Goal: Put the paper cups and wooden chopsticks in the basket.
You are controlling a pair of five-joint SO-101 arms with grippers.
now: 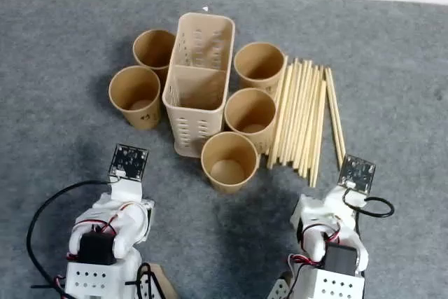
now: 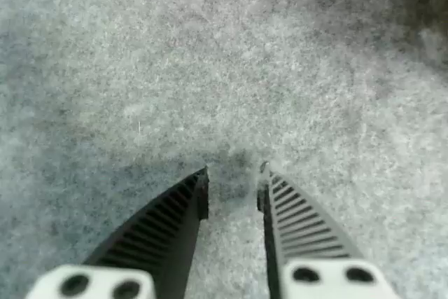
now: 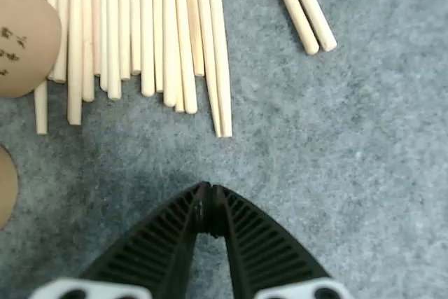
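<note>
Paper cups stand upright around the basket, two on one side and three on the other, with the wooden chopsticks lying in a row beside those three. My left gripper hangs over bare carpet with its jaws a little apart, while my right gripper is closed and empty just short of the chopstick ends. I judge the cups light and crushable, so I'd pinch a rim wall gently; the sticks look stiff, thin and apt to roll, best taken mid-length.

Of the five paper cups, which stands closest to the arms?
The cup at the near end of the basket; the other four stand farther back, two along each side of the basket.
</note>
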